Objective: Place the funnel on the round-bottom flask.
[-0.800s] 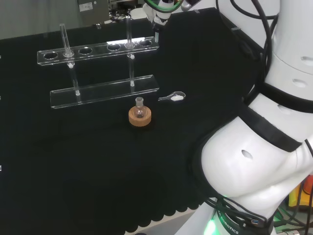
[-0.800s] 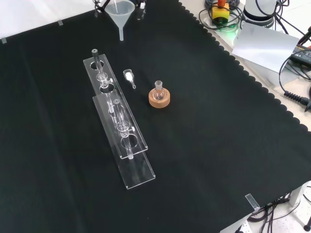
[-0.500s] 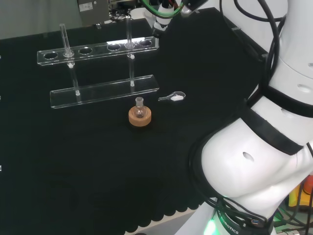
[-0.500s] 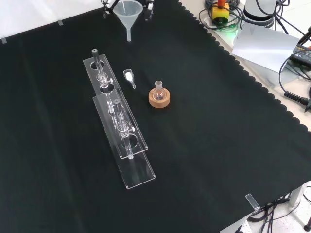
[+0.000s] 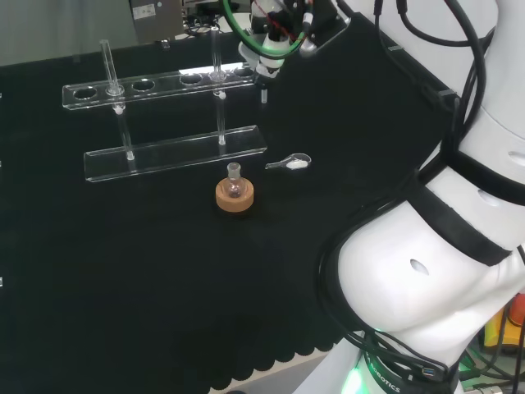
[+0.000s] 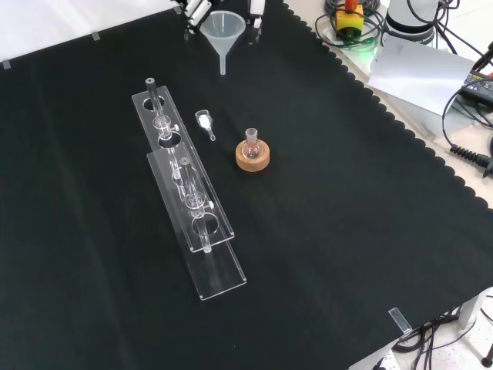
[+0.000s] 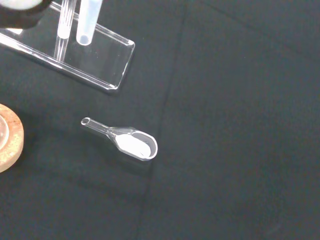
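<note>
In the front view the test-tube rack [image 6: 185, 193] lies left of the flask [image 6: 251, 141], which sits upright in its cork ring [image 6: 253, 158]. The hand [image 6: 196, 11] pinches the funnel [image 6: 224, 35] by its rim, spout down, above and slightly left of the flask, well apart.

A clear cone-shaped plastic funnel [image 6: 224, 35] hangs upright above the cloth at the front view's top, its stem pointing down. Well apart from it, a small clear glass round-bottom flask [image 6: 251, 144] stands upright, open neck up, in a round cork ring [image 6: 253, 158].
</note>
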You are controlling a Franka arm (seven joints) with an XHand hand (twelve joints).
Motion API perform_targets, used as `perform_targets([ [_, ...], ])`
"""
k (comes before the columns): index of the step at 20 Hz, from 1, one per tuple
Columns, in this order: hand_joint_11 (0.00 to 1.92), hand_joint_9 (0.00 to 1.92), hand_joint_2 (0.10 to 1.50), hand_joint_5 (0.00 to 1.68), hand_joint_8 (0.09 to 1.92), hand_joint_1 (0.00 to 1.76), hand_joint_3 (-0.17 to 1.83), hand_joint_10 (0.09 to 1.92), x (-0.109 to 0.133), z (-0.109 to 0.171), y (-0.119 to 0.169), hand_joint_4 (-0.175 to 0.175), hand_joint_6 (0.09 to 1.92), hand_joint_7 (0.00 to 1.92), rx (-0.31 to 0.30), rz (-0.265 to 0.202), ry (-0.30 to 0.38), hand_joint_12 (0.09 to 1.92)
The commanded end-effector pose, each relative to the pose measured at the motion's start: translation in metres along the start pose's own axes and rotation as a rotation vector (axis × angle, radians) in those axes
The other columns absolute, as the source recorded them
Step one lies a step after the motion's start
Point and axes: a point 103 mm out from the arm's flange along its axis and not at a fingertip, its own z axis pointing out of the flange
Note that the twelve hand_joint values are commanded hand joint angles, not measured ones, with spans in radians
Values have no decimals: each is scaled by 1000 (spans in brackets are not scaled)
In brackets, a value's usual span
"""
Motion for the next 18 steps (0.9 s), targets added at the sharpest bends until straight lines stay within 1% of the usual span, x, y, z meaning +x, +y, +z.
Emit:
perform_targets([
  [1, 255, 906, 719, 426, 1048, 677, 363, 777, 25, 6, 6, 9, 596, 596, -1, -4, -22, 1467],
  [5, 265, 913, 718, 425, 1040, 677, 366, 776, 41, 13, 11, 7, 602, 603, 5, -24, -42, 1460],
  [9, 267, 916, 718, 424, 1036, 677, 368, 776, 54, 27, 12, 7, 605, 606, 27, -41, -38, 1457],
  [14, 269, 919, 718, 424, 1034, 676, 370, 776, 62, 40, 12, 6, 609, 607, 39, -43, -46, 1456],
  [18, 270, 920, 718, 423, 1033, 676, 372, 776, 66, 44, 12, 6, 611, 609, 38, -47, -46, 1455],
])
